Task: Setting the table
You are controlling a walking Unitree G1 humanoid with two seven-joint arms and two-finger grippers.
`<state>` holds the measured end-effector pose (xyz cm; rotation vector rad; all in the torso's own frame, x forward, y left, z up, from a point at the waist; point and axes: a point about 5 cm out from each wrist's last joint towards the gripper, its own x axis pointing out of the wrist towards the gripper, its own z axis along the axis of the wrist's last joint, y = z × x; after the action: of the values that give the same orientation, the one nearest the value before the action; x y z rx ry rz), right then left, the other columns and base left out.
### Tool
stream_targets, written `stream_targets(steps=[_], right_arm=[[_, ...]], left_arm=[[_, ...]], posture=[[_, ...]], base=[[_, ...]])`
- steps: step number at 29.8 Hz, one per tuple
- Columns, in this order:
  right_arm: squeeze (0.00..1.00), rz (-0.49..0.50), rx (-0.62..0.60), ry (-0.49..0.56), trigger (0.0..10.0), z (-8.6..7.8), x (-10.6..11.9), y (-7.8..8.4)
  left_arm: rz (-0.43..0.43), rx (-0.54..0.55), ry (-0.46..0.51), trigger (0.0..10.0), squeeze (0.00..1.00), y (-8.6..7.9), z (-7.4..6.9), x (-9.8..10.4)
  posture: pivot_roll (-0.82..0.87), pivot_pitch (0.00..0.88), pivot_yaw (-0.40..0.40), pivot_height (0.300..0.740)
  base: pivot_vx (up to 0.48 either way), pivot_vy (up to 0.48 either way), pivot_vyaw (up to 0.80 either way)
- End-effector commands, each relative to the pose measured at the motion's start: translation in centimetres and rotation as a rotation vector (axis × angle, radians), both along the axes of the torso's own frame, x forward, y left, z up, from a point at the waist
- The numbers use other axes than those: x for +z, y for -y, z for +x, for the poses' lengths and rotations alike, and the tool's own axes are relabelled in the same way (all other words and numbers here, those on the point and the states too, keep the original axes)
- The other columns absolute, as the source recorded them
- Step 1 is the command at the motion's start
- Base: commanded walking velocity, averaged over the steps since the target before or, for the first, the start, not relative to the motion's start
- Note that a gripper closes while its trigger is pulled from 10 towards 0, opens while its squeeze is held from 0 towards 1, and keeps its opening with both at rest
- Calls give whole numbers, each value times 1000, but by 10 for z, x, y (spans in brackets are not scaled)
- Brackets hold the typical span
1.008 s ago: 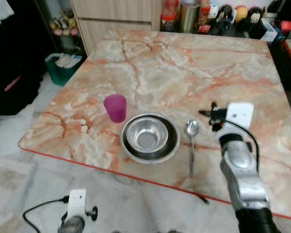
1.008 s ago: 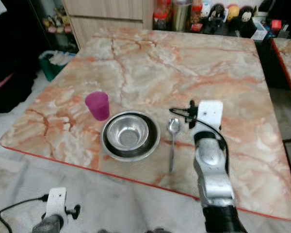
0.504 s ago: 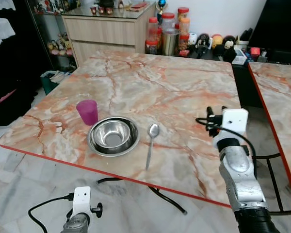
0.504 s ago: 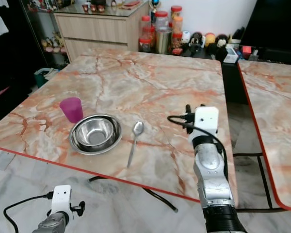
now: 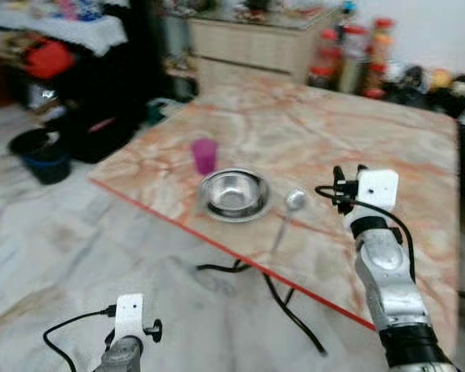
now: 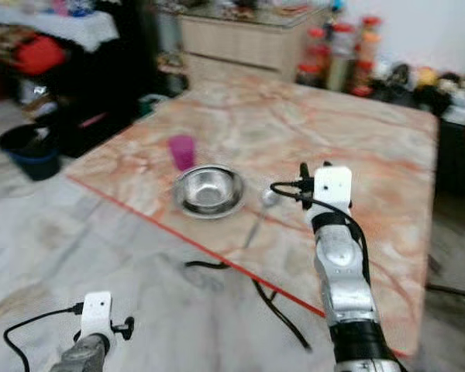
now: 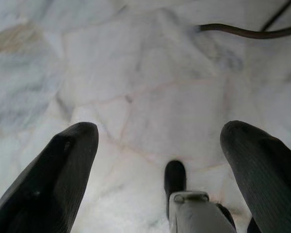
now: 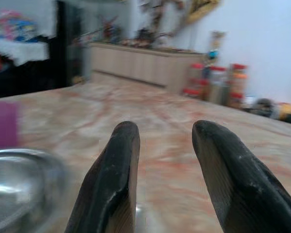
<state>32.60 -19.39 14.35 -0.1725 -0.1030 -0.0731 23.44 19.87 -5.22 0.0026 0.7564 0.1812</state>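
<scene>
Nearest me, my left gripper [image 7: 160, 160] hung low over the pale floor [image 7: 150, 87], fingers spread wide with nothing between them and a dark table leg standing on the tiles beyond. That arm was idle.

My right gripper [image 8: 162, 170] was up over the near part of the table [image 5: 387, 163], pointing across it; its two fingers stood a moderate gap apart and held nothing. From the head views I saw it just to the right of the spoon [image 5: 293, 203], close but not touching.

The setting itself looked nearly laid. The spoon lay just beside the steel bowl [image 5: 234, 194], on the bowl's right, bowl end away from me and handle running toward the red table edge [image 5: 217, 244]. The purple cup [image 5: 204, 155] stood upright just past the bowl's left side, near it. All three sat close to the near edge, grouped as one place.

I judged the bowl, spoon and cup as placed, with maybe only a tidy-up left; the blur kept me from checking alignment. At the far end stood jars [image 5: 349, 66] and small figures [image 5: 438, 84], untouched.
</scene>
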Motion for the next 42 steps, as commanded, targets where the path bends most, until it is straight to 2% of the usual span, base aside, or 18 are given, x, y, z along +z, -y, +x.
stream_targets(steps=[1,10,18,25,29,32,42], right_arm=[[0,11,1,-2,10000,1,-1,0],[0,29,-26,-6,10000,-1,-4,5],[0,40,-23,-7,10000,-2,-7,2],[0,24,5,-6,10000,2,-2,-2],[0,24,6,-5,10000,2,-2,-2],[0,16,-6,1,10000,4,1,4],[0,21,-3,-5,10000,0,-2,2]], left_arm=[[0,10,10,10000,0,-2,3,2],[3,9,17,10000,0,0,6,4],[8,8,21,10000,0,0,7,5],[9,9,24,10000,0,0,8,5],[9,9,24,10000,0,0,8,5],[10,2,21,10000,0,0,8,5],[6,1,16,10000,0,1,7,5]], posture=[[-142,37,7,740],[-143,44,9,740],[-141,45,8,740],[-158,27,-34,740],[-158,27,-34,740],[-164,20,-22,740],[-157,38,-20,740]], base=[[0,0,406],[0,0,0],[0,0,0],[0,0,0],[0,0,0],[0,0,0],[0,0,0]])
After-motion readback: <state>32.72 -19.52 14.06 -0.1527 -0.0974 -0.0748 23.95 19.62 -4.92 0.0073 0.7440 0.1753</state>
